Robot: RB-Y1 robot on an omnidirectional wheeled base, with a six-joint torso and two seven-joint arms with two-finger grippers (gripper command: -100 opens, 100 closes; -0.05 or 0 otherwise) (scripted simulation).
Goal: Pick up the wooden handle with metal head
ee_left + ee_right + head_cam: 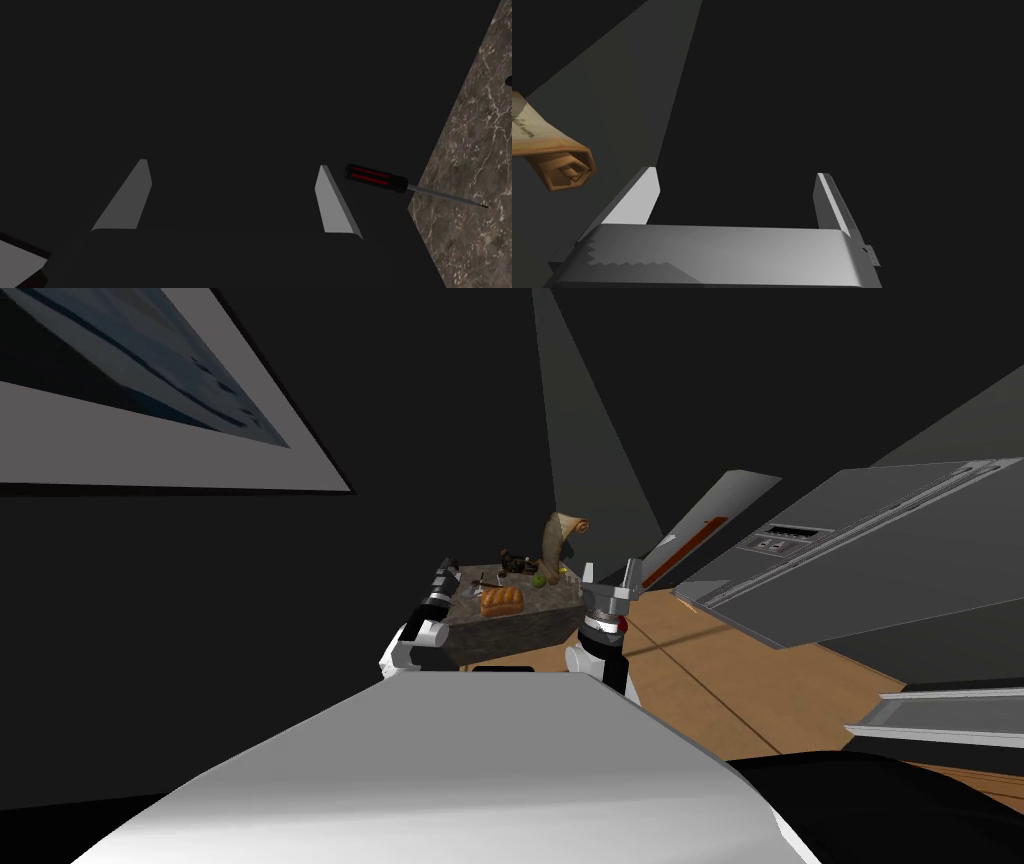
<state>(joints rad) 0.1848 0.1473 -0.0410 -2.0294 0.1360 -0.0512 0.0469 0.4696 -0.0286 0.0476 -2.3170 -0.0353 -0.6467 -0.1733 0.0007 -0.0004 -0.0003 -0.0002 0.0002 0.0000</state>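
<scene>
Wooden-handled tool [487, 581], tiny, seems to lie on marble table [520, 628] behind bread [502, 601]. Our L gripper [232, 167] hangs wide open off table edge, beside screwdriver [380, 179]; R gripper [737, 172] raised, also wide.

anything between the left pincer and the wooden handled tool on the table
A black and red screwdriver overhangs the table edge right beside the open left pincer. The wooden handled tool is too small to pick out on top, so I cannot judge further.

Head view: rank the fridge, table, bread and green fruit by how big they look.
Largest to smallest: fridge, table, bread, green fruit.
</scene>
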